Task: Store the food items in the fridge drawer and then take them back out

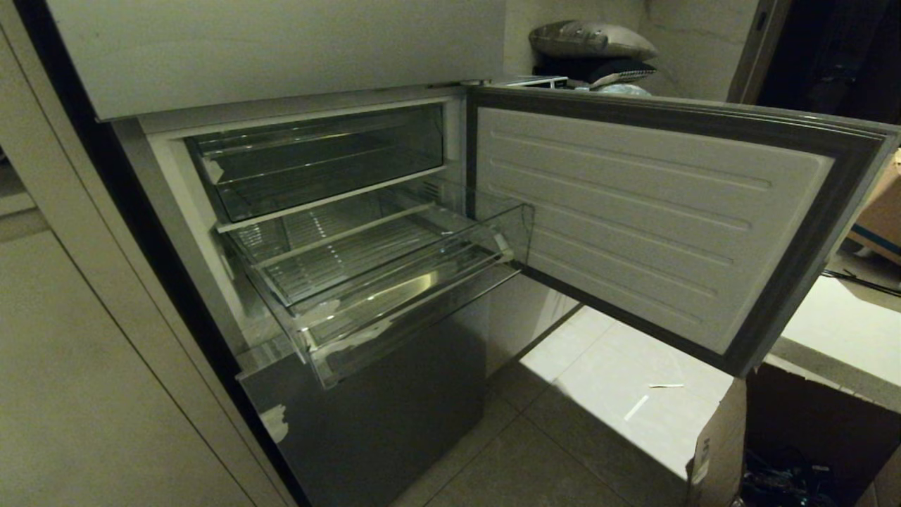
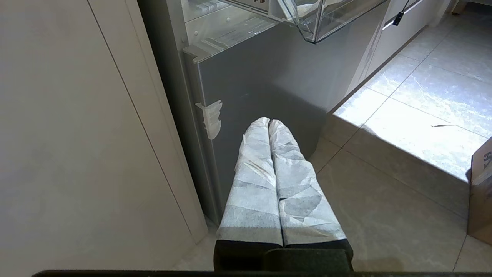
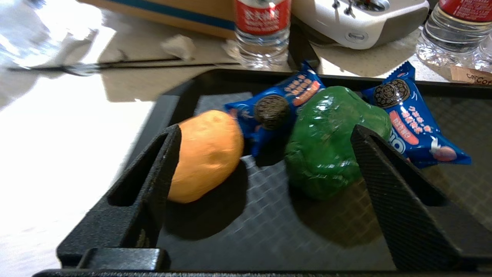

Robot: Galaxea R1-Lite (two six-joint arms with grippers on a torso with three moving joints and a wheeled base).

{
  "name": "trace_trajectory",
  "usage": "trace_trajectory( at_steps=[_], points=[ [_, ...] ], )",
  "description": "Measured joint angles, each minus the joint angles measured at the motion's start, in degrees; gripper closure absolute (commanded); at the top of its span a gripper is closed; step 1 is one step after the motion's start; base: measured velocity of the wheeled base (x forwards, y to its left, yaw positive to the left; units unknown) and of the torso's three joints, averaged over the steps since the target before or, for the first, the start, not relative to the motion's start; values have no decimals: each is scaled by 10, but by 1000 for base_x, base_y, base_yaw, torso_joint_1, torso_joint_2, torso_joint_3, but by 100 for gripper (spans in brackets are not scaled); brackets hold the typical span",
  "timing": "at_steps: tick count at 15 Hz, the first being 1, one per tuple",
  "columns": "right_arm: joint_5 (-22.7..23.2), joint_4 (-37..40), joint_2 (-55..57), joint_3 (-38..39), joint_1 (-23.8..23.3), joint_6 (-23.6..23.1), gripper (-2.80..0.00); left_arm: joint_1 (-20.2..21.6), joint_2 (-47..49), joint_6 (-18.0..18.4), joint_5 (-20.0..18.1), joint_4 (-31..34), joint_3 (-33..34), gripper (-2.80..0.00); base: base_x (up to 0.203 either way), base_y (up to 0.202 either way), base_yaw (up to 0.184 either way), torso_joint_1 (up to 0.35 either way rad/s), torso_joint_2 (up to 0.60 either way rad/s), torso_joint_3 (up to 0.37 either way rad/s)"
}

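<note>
The fridge drawer [image 1: 394, 282] stands pulled out, bare inside, with the open door [image 1: 654, 218] at its 3 o'clock. The right gripper [image 3: 265, 161] hangs spread wide over a black tray [image 3: 269, 231], orange item [image 3: 207, 154] at 9 o'clock, green item [image 3: 330, 142] at 1 o'clock, two blue cookie packets [image 3: 276, 107] behind. The left gripper [image 2: 269, 125] is parked low by the grey panel [image 2: 269, 77], wrapped fingers [image 2: 253, 184] pressed together

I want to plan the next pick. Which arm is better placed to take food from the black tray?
The right. Its open right gripper hangs over the black tray, near the orange food and green food. The left gripper is shut, low beside the fridge.
</note>
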Motion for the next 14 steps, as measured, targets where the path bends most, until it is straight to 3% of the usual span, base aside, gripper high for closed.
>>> trace_trajectory(
  at_steps=[14],
  points=[
    [-46, 2, 99, -97, -50, -22, -280, 0, 0, 0, 0, 0, 0, 0, 0, 0, 0, 0, 0, 0]
  ],
)
